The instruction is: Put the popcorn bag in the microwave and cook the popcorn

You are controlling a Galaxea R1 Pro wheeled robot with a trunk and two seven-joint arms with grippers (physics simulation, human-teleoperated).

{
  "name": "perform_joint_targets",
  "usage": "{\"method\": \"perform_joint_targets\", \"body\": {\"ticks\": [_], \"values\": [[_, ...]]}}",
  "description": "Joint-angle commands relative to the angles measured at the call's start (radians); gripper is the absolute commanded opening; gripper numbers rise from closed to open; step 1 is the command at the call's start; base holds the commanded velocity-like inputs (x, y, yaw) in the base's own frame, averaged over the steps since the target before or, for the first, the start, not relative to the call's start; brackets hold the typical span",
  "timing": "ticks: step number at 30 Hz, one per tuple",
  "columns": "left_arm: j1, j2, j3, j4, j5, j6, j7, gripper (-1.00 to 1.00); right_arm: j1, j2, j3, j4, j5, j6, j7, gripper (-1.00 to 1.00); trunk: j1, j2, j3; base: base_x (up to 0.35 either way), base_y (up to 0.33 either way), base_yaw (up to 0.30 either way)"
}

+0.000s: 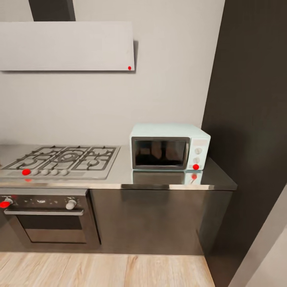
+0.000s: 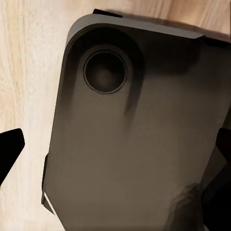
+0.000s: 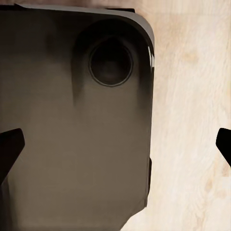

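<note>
The pale mint-blue microwave (image 1: pixel 169 146) stands on the right part of the grey glossy countertop (image 1: pixel 159 181), against the white wall. Its dark glass door is closed, and two white knobs and a red dot sit on its right panel. The popcorn bag and the popcorn are out of view. My left gripper (image 2: pixel 115 156) hangs open over my own dark base (image 2: pixel 134 144), its black fingertips (image 2: pixel 10 147) far apart with nothing between them. My right gripper (image 3: pixel 115 144) is open too, spread wide above the base (image 3: pixel 72 120) and the wood floor.
A steel gas hob (image 1: pixel 63 159) lies left of the microwave, with a built-in oven (image 1: pixel 48 217) beneath it and a flat white hood (image 1: pixel 65 46) above. A tall dark cabinet wall (image 1: pixel 251 119) closes off the right end of the counter. Light wood floor (image 1: pixel 103 271) runs along the cabinet fronts.
</note>
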Motion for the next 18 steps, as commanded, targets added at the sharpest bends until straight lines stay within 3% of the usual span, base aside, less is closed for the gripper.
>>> {"method": "perform_joint_targets", "body": {"ticks": [1, 10, 18], "values": [[0.0, 0.0, -0.001, 0.0, 0.007, -0.003, 0.0, 1.0, 0.0, 0.0, 0.0, 0.0, 0.0, -0.004, 0.0, 1.0, 0.0, 0.0, -0.001, 0.153, 0.0, 0.0], [0.0, 0.0, -0.001, 0.0, 0.007, -0.003, 0.0, 1.0, 0.0, 0.0, 0.0, 0.0, 0.0, -0.003, 0.0, 1.0, 0.0, 0.0, -0.001, 0.135, 0.0, 0.0], [0.0, 0.0, 0.0, 0.0, 0.008, -0.003, 0.003, 1.0, 0.0, 0.003, 0.004, 0.0, 0.006, -0.004, 0.0, 1.0, 0.0, 0.0, -0.001, 0.017, 0.0, 0.0]]}}
